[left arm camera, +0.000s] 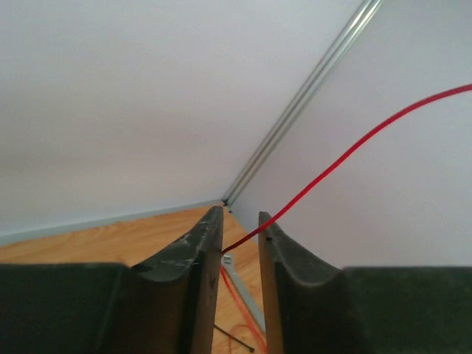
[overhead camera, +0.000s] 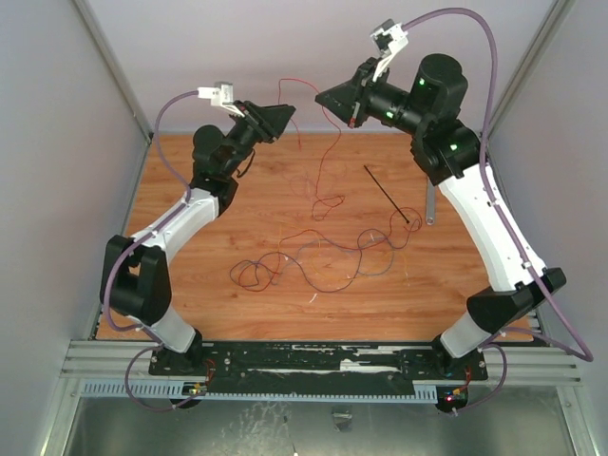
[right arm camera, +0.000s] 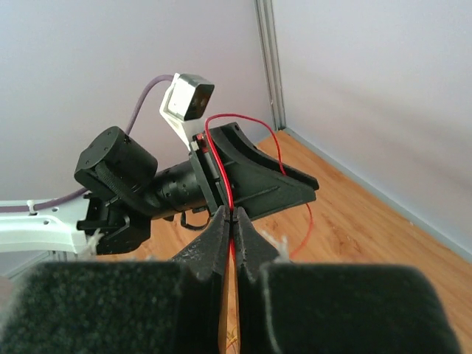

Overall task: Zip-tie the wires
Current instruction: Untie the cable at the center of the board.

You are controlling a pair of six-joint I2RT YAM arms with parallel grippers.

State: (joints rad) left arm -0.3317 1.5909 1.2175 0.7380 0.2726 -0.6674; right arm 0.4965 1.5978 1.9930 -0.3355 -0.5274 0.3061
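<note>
Pinches one red strand of the wires (left arm camera: 354, 147) flat between the clenched fingertips of the right gripper (right arm camera: 233, 214), raised at the far right. Straddles seemingly the same strand with the left gripper (left arm camera: 241, 217) at the far left, fingers parted, nothing clamped. Leaves the rest of the tangle loose on the table (overhead camera: 237, 313) mid-scene, with the zip tie (overhead camera: 389, 195) to its right, near the wrench (overhead camera: 429, 204). Looks featherlight, limp and slippery, so likely best gathered where several strands run together. Shows the pinch only from the right wrist, the open gap only from the left wrist, the table layout only from above.
</note>
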